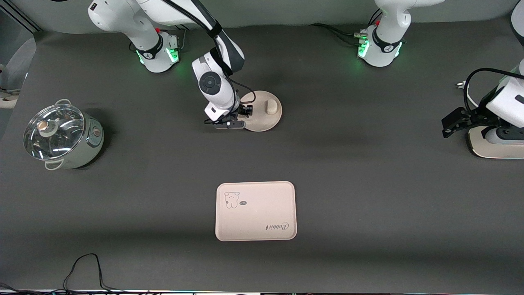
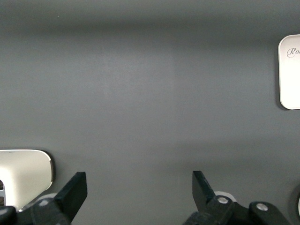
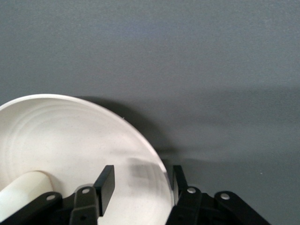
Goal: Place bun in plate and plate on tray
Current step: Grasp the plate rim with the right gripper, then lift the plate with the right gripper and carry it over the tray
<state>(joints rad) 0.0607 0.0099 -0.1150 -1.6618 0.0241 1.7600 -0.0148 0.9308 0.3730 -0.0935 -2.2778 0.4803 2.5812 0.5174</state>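
While the bun already lies in the plate, the scene is set out from the front camera's edge toward the robot bases.

Tray: the tray (image 1: 255, 211) is seen lying flat on the bench (image 1: 368, 196), nearest the front camera and bare of any load; one corner of it is caught in the left wrist view (image 2: 290, 70).

Pot: a lidded white pot (image 1: 61, 137) is seen toward the right arm's end of the bench, farther from the camera than the tray and well apart from it.

Left gripper: the left gripper (image 1: 449, 125) is held over the left arm's end of the bench beside a white device (image 1: 495, 147), its fingers (image 2: 75, 190) spread wide with nothing between them; this arm is judged to be waiting.

Plate: the plate (image 1: 262, 111) is found farther from the camera than the tray, resting on the bench.

Bun: the bun (image 1: 271, 107) is seen in the plate, off centre; its end shows in the right wrist view (image 3: 26, 187).

Right gripper: the right gripper (image 1: 241, 116) is placed low at the plate's rim (image 3: 161, 164), one finger (image 3: 105, 180) inside the dish and the other outside, parted and not yet pressed on the rim.

Step in hand: the plate's rim is judged to be about to be gripped, the first half of the task being done.

Next move: the fingers would need to be pinched on the rim, and the plate lifted level so the bun is not rolled out, then carried over the tray.
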